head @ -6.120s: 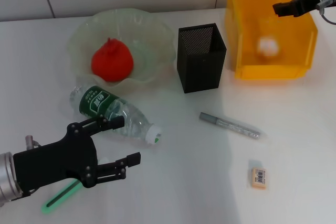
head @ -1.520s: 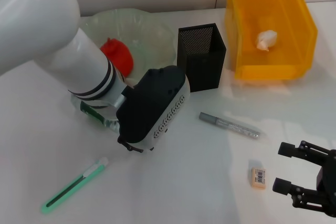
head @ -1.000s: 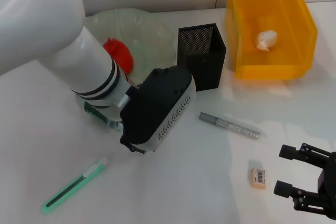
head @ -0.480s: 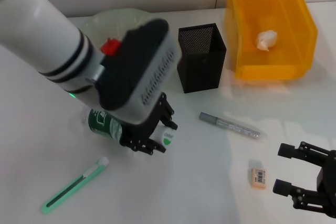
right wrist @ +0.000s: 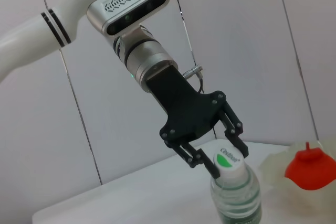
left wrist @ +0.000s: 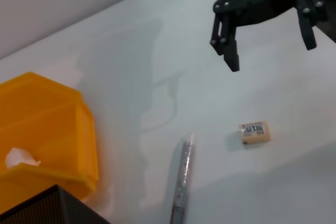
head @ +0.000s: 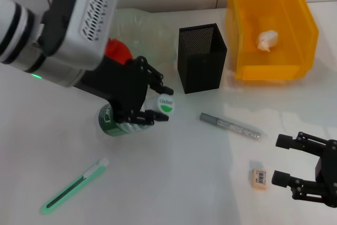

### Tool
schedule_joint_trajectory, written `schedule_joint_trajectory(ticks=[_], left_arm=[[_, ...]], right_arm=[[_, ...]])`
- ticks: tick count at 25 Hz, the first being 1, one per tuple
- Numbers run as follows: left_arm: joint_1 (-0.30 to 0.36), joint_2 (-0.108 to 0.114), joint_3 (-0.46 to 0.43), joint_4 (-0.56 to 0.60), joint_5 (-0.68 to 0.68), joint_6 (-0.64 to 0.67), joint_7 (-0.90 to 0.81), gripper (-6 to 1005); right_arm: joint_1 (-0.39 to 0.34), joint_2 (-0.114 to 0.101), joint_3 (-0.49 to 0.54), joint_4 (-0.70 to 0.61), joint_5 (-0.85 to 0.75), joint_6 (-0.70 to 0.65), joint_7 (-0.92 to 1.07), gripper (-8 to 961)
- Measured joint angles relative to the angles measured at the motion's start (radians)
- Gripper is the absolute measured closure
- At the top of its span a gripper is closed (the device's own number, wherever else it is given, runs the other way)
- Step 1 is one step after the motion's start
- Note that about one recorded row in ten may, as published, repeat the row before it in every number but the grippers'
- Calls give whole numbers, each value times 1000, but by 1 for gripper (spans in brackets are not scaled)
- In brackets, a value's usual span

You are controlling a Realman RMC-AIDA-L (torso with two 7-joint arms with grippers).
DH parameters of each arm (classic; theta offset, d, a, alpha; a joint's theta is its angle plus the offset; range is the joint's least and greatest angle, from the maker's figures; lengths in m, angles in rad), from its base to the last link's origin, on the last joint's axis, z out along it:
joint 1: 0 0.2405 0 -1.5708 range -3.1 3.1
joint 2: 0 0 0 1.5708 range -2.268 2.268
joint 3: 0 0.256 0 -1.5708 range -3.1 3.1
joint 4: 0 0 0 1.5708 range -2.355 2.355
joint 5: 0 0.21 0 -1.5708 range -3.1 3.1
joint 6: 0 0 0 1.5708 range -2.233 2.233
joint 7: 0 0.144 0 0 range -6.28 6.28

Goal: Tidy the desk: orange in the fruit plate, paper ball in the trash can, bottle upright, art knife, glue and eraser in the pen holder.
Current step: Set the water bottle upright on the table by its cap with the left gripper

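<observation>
Landmark: black mesh square pen holder (head: 202,57). Clear plastic water bottle with green label and white cap (head: 138,113): just left of and in front of the holder, now raised from lying flat half a second ago to about halfway upright, base on the desk; the upright step reads as about half done, release not yet near. Left gripper (head: 152,104): fingers clamped on the bottle just under its cap. Right gripper (head: 287,159): well in front and to the right of the holder, fingers spread, holding nothing, just beside the small tan eraser (head: 259,177). Grey glue stick pen (head: 230,126): in front of the holder, flat on the desk, unmoved. Green art knife (head: 75,185): far front-left of the holder, unmoved. Red-orange fruit (head: 118,51): left of the holder in the pale green glass fruit plate (head: 152,22), done. White paper ball (head: 267,38): right of the holder inside the yellow plastic bin (head: 300,56), done. Outstanding: knife, glue, eraser into the holder.
</observation>
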Motion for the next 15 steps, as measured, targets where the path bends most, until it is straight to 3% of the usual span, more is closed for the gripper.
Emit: schedule_joint_trajectory(ticks=[8, 15], left_arm=[[50, 2, -171, -37, -97, -4, 10, 553], [66, 2, -216, -33, -107, 0, 0, 551]], right_arm=[[25, -6, 0, 0, -1, 0, 9, 155], [33, -10, -5, 0, -1, 0, 18, 155]])
